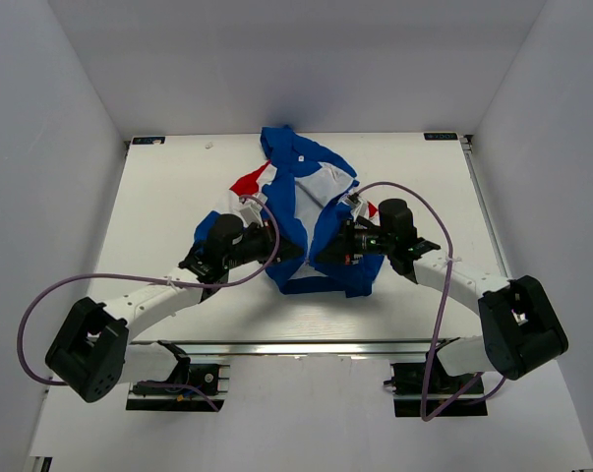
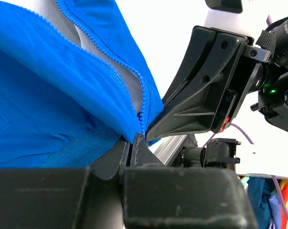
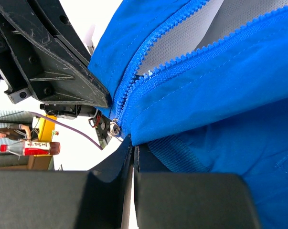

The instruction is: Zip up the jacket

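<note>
The jacket (image 1: 288,202), royal blue with red and white panels, lies rumpled at the middle of the desk (image 1: 168,197), its front spread so the white lining (image 1: 321,187) shows. Its zipper (image 3: 134,81) is joined only for a short stretch at the ribbed hem (image 3: 191,148); above that the two rows of blue teeth part.

Royal-blue jacket (image 1: 294,192) with red and white panels, pale grey-white lining, matching blue zipper teeth (image 3: 127,90), white table (image 1: 168,197), white-and-black arms (image 1: 158,300), purple cable (image 1: 23,339).

The jacket (image 1: 301,187) lies on the table (image 1: 168,197) between the left arm (image 1: 153,300) and the right arm (image 1: 458,280).
</note>
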`<state>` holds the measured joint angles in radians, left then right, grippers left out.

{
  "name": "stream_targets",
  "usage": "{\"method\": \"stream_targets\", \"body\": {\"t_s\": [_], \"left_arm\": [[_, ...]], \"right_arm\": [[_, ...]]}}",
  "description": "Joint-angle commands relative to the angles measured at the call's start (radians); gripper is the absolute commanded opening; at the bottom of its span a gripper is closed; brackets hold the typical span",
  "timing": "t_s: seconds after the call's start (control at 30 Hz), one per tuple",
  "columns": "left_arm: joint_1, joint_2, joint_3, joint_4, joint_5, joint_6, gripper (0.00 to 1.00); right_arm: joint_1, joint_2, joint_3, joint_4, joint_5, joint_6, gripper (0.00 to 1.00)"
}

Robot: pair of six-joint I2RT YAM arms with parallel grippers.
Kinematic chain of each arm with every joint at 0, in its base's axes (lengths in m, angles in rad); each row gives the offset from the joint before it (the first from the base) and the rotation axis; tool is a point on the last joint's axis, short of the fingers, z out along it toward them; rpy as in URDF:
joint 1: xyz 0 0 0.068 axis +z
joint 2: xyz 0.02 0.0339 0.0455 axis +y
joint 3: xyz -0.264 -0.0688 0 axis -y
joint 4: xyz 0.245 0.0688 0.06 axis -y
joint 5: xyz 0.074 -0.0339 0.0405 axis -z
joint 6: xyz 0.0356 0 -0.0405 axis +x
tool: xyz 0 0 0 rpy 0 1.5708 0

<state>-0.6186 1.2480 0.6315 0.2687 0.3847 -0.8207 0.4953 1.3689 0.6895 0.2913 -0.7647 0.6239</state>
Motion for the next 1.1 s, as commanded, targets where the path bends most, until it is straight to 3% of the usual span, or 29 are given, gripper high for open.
{"method": "stream_targets", "body": {"t_s": [0.0, 0.4, 1.07], "left_arm": [[-0.007, -0.042, -0.004, 0.010, -0.003, 0.011, 0.00], [-0.007, -0.056, 0.000, -0.016, -0.052, 0.002, 0.00], [-0.012, -0.039, -0.006, 0.023, -0.040, -0.020, 0.00]], "right_arm": [[0.006, -0.021, -0.001, 0.049, -0.002, 0.014, 0.00], [0.008, -0.040, -0.001, -0.040, -0.060, -0.076, 0.00], [0.017, -0.017, 0.031, -0.012, -0.071, -0.066, 0.00]]}}
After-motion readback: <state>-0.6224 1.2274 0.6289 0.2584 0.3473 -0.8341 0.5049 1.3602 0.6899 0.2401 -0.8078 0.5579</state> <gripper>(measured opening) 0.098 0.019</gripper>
